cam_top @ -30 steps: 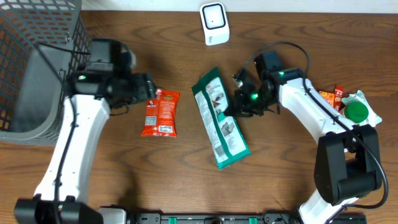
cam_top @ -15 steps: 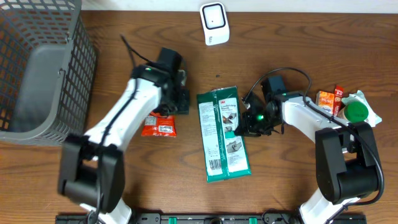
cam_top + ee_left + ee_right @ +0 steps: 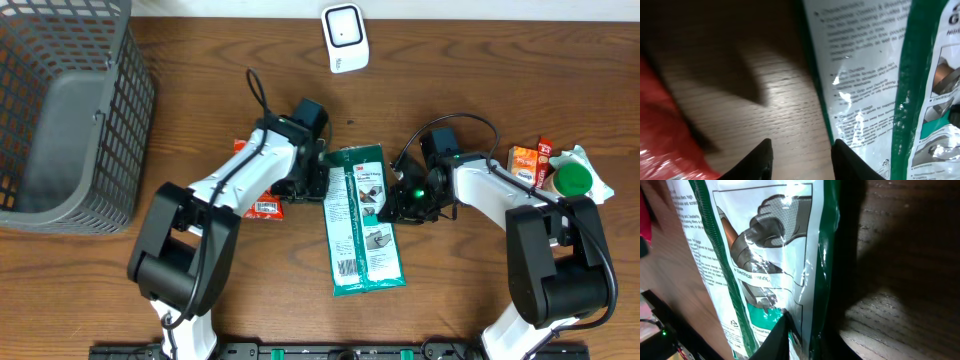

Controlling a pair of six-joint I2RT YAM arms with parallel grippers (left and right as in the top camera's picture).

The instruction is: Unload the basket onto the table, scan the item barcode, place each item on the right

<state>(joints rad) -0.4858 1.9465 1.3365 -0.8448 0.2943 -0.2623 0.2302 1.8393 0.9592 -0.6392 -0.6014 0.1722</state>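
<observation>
The item is a flat green and white package [image 3: 365, 225] lying on the table, below the white scanner [image 3: 345, 38]. My left gripper [image 3: 320, 180] sits at the package's upper left edge. In the left wrist view its jaws [image 3: 802, 155] stand open over bare wood, the right finger overlapping the package [image 3: 875, 85]. My right gripper [image 3: 397, 200] is at the package's right edge. In the right wrist view one finger [image 3: 779, 337] lies on the package [image 3: 765, 255]; the jaws [image 3: 810, 345] look slightly apart around that edge.
A red snack packet [image 3: 262, 205] lies partly under my left arm. A grey wire basket [image 3: 60, 110] stands at the far left. An orange box [image 3: 525, 158] and a green-capped item [image 3: 573, 180] sit at the right edge.
My left arm swung right from the red packet to the package's left edge, its jaws narrowing. The right jaws have eased apart on the package, which has barely moved in the last half second.
</observation>
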